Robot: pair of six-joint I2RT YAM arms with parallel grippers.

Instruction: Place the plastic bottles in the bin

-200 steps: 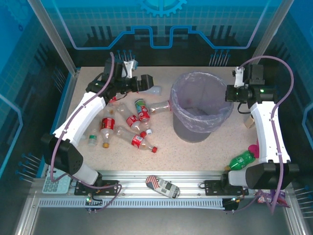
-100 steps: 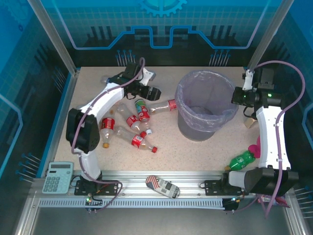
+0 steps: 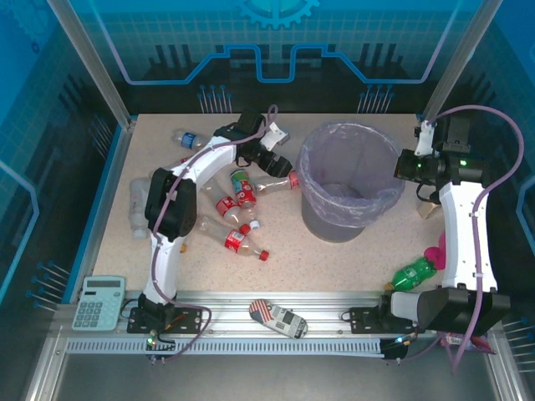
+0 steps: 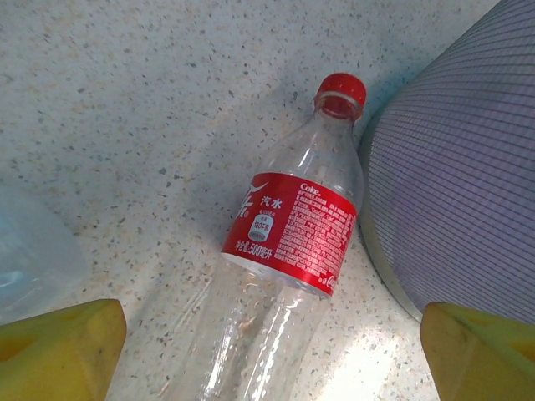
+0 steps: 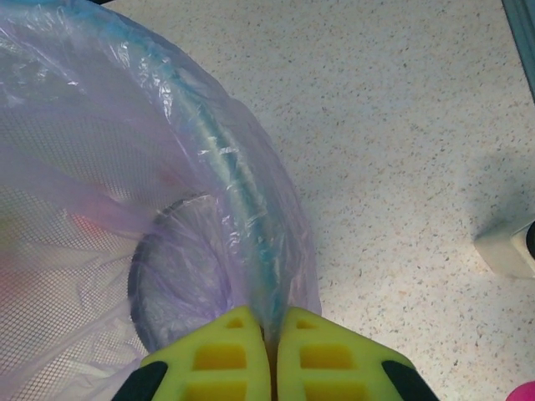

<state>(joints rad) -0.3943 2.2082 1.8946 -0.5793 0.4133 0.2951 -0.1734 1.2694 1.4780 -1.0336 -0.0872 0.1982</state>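
Left wrist: clear red-labelled bottle [image 4: 288, 238], speckled tabletop [image 4: 125, 109]

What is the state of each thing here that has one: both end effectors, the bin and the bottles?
bin: upright, lined with a bag.
left end effector: open, holding nothing.
right end effector: shut on the bin's rim.
red-capped bottle: lying beside the bin, cap on, not held.
other bottles: lying on the table, left of the bin.
green bottle: lying on its side.
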